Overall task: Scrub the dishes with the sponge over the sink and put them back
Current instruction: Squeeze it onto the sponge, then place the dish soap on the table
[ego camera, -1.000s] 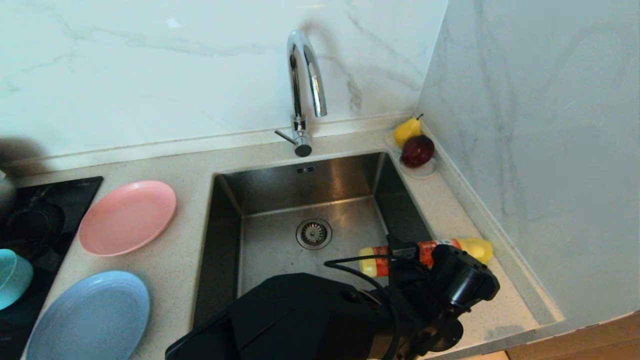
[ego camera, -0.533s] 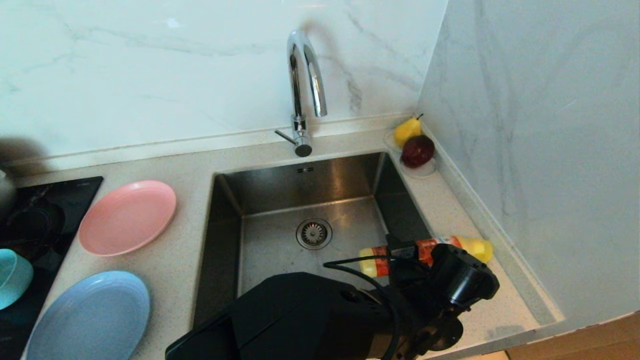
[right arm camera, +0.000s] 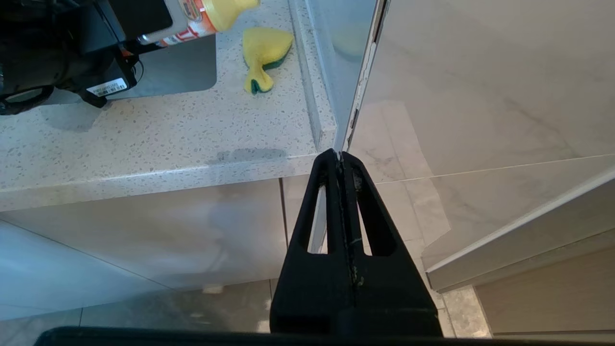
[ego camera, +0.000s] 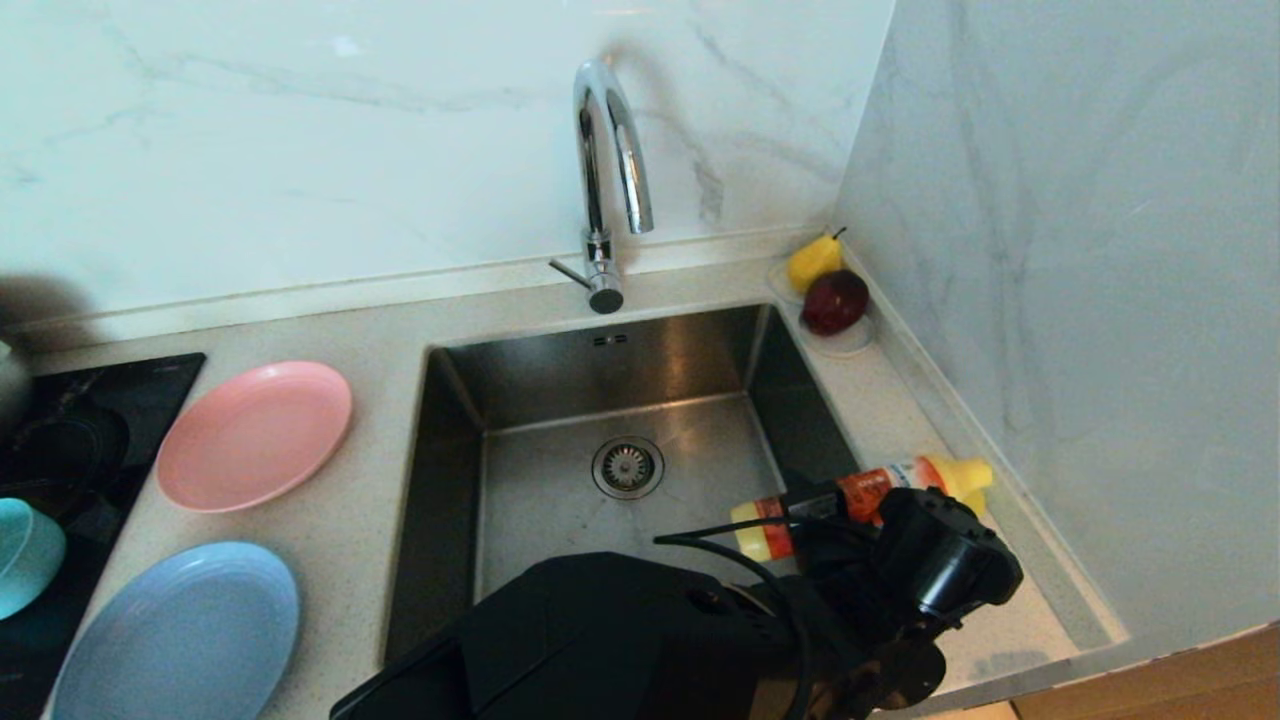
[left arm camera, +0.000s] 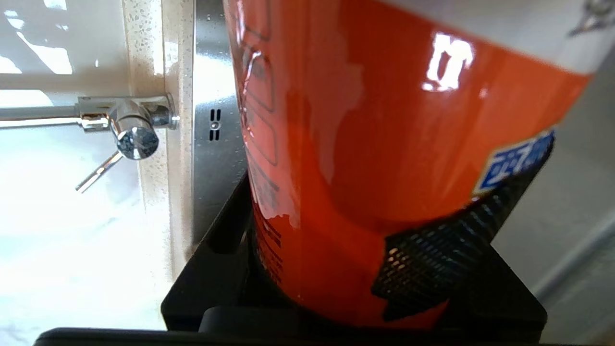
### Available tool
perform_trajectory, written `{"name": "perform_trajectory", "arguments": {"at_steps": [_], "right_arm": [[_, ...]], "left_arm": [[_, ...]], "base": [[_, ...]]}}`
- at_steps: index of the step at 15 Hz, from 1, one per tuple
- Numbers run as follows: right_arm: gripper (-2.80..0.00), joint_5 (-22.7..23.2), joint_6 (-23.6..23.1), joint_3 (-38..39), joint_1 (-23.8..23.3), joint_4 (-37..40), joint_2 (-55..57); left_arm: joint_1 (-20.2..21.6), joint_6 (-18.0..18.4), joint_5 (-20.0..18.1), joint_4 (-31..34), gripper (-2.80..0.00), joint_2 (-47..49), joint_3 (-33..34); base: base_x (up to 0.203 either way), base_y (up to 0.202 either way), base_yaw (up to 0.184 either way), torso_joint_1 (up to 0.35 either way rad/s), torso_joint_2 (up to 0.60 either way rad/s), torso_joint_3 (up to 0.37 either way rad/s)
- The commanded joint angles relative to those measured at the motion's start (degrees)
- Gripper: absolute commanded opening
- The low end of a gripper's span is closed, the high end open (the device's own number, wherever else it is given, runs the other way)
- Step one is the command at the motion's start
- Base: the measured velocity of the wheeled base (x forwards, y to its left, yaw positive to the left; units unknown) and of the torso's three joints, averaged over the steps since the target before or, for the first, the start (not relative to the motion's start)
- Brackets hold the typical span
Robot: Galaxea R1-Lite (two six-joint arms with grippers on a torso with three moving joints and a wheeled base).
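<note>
Nearest, at 5 o'clock, left gripper (ego camera: 815,520) clamps an orange-labelled bottle (ego camera: 868,493) lying over the sink (ego camera: 560,400) edge; right gripper (right arm camera: 340,158) hangs closed out past the counter's edge, above its height. Sponge (right arm camera: 263,55) beside the wall. At 9 o'clock, blue plate (ego camera: 180,630), teal bowl (ego camera: 25,555), pink plate (ego camera: 255,435).

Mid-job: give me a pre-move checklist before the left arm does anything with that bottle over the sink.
1. Grip: left gripper shut on the orange-labelled bottle - ok.
2. Bottle's yellow-capped end over the counter, not the sink - not ok.
3. Sponge lies free on the counter by the wall - ok.
4. Pink plate, blue plate, teal bowl untouched beside the basin - ok.
5. Right gripper shut, parked above and just beyond the counter edge - ok.
6. Cap open or closed - cannot tell.
</note>
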Motion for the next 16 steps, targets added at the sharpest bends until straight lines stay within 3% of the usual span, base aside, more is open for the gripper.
{"name": "perform_trajectory", "arguments": {"at_steps": [1, 5, 12, 16], "right_arm": [[-2.8, 0.0, 0.0, 0.0, 0.0, 0.0, 0.0], [-2.8, 0.0, 0.0, 0.0, 0.0, 0.0, 0.0], [-2.8, 0.0, 0.0, 0.0, 0.1, 0.0, 0.0], [-2.8, 0.0, 0.0, 0.0, 0.0, 0.0, 0.0]], "left_arm": [[-0.2, -1.2, 0.4, -0.3, -2.8, -0.6, 0.0], [-0.5, -8.7, 0.6, 0.2, -2.8, -2.1, 0.5], [-0.4, -17.7, 0.4, 1.0, -2.8, -9.9, 0.7], [-0.2, -23.1, -4.3, 1.4, -2.8, -14.6, -0.1]], "base": [[0.0, 0.0, 0.0, 0.0, 0.0, 0.0], [0.0, 0.0, 0.0, 0.0, 0.0, 0.0], [0.0, 0.0, 0.0, 0.0, 0.0, 0.0], [0.0, 0.0, 0.0, 0.0, 0.0, 0.0]]}}
